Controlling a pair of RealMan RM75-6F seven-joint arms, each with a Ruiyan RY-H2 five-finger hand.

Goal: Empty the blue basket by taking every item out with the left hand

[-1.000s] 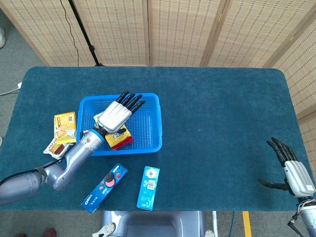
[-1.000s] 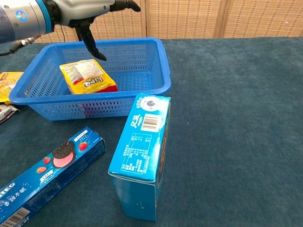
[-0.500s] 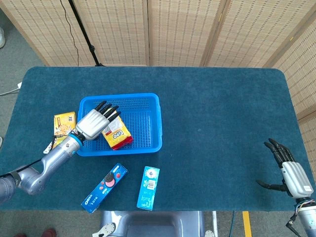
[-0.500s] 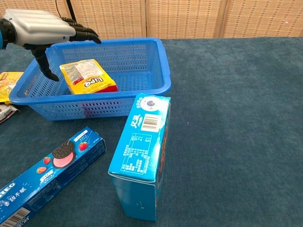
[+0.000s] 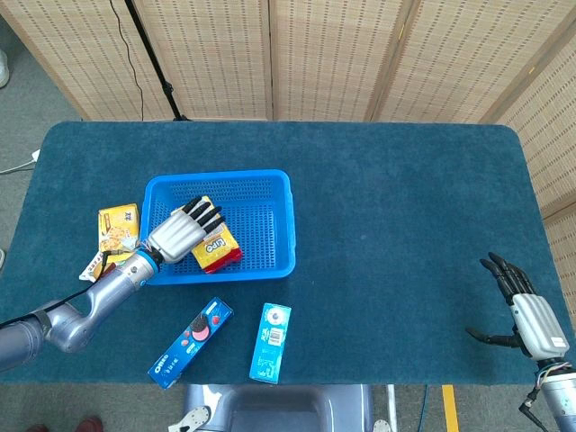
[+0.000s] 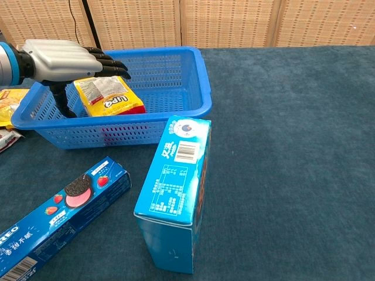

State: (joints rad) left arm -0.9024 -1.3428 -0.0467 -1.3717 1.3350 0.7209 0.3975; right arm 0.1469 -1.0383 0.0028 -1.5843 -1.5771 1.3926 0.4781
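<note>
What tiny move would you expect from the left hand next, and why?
Probably lowering and closing on the yellow-and-red snack packet. The left hand hovers open just above it, and that packet is the only item visible in the blue plastic basket.

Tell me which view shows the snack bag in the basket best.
Chest view: the snack bag lies close and mostly unobstructed in the basket, label visible. In the head view it is small and the left hand covers part of it.
</note>
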